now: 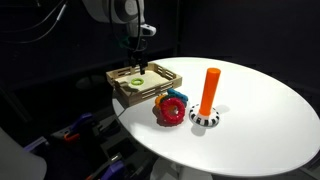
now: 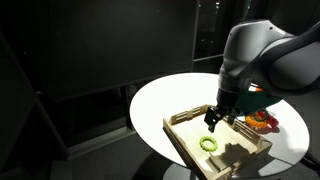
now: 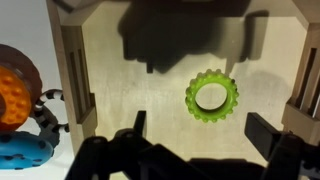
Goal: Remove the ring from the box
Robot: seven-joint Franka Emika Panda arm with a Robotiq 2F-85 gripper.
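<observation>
The gripper hung with its 2 fingers spread apart and empty over the box, where the ring lay flat on the wooden floor just beyond them, untouched.

One box, one orange peg, four rings (green ring, red ring, orange ring, blue ring).

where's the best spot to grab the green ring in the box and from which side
Pinch the ring across its band, one finger in the hole and one outside, coming straight down from above. It lies flat on the floor of the box, whose low walls would likely block a sideways approach.
</observation>
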